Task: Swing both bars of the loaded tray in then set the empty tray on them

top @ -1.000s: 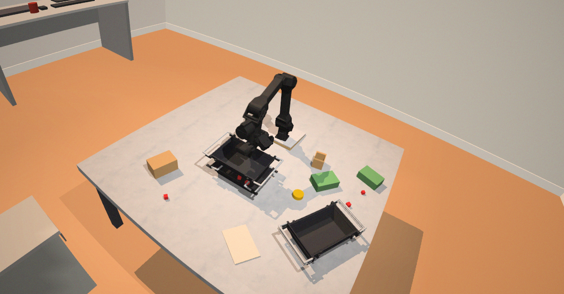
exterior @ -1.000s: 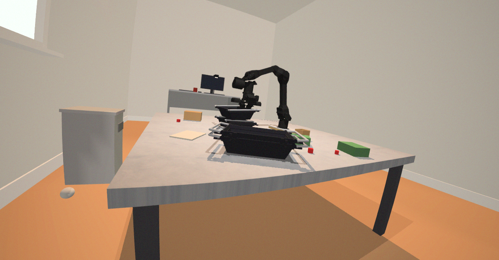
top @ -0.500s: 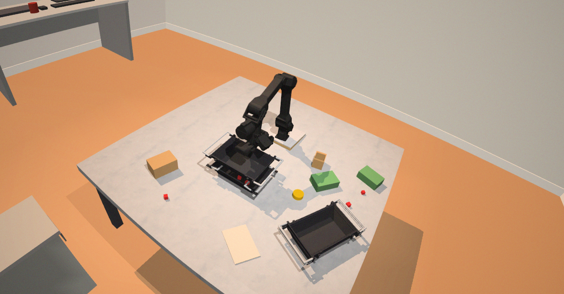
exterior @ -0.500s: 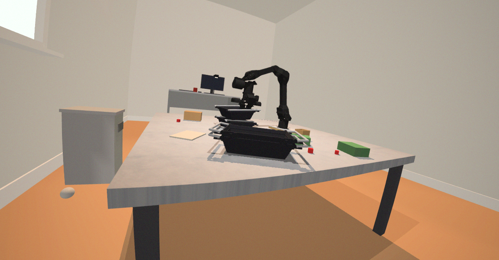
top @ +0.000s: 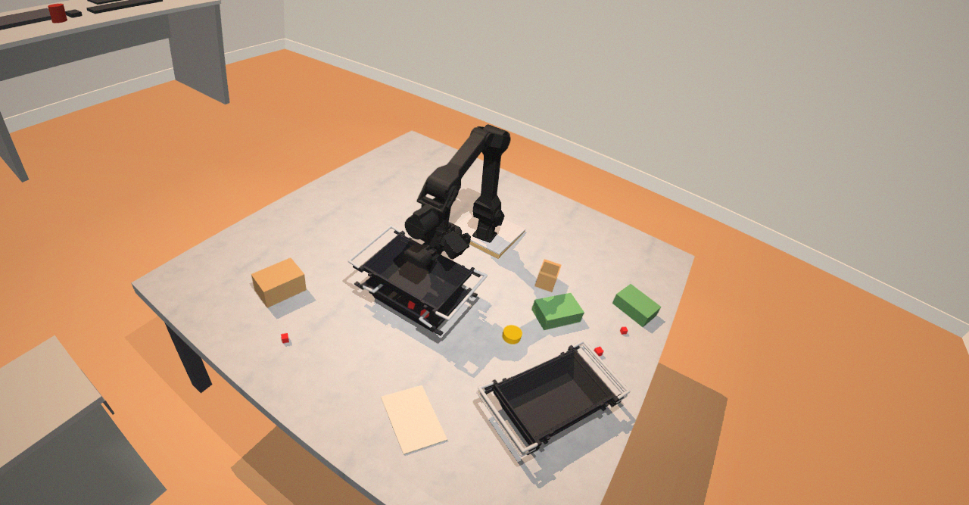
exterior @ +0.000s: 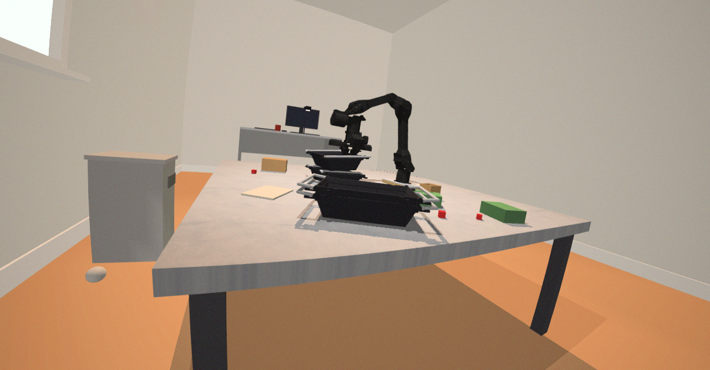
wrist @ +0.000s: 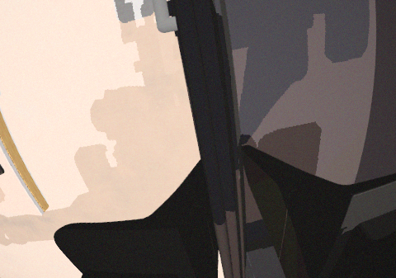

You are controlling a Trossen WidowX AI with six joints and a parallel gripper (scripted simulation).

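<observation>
Lowering the upper tray squarely

At top-view centre, the black gripper (top: 423,258) (exterior: 351,152) (wrist: 228,155) is clamping the wall of the black rectangular empty tray (top: 443,285) (exterior: 337,161) (wrist: 208,88) above the black loaded tray (top: 400,310) (exterior: 342,175); keeping it level and centring it over both bars is probably preventing a drop inside.

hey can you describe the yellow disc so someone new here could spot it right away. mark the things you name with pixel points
Find the big pale table (top: 325,238) (exterior: 208,238) with the black robot arm. In the top view, the yellow disc (top: 512,334) lies between the stacked trays and the tray standing alone, beside a green block (top: 558,310). It's the only round, yellow thing there.
</observation>
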